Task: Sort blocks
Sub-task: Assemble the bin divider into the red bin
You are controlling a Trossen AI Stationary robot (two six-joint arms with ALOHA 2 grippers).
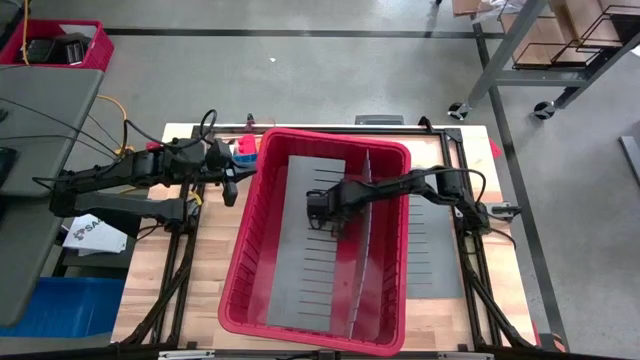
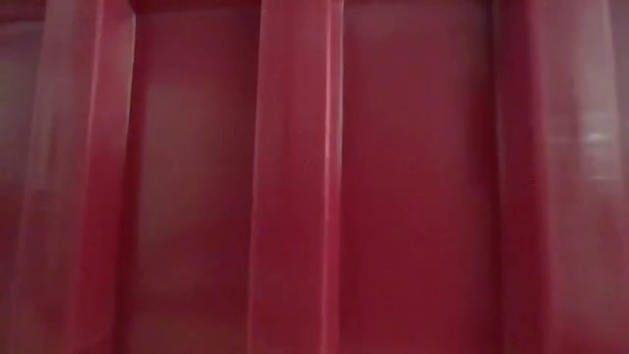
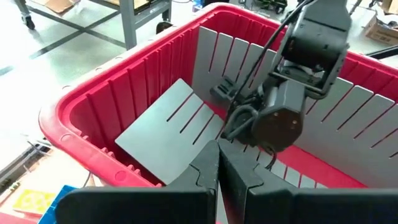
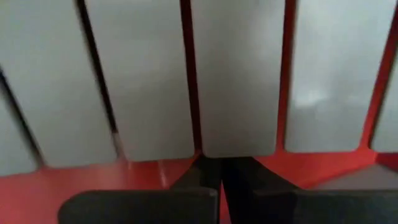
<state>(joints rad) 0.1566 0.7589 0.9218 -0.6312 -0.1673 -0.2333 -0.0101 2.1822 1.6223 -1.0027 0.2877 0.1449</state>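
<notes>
left hand (image 1: 232,178) closed, empty, beside bin (image 1: 262,165) | right hand (image 1: 322,212) closed, empty, inside bin over divider (image 1: 300,262) | blocks (image 1: 243,150) on worktop (image 1: 205,290)

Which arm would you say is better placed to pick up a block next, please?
Probably the left. Its shut left gripper sits outside the red bin, close to the blocks beside the rim. The shut right gripper is down inside the bin over a grey divider sheet.
</notes>
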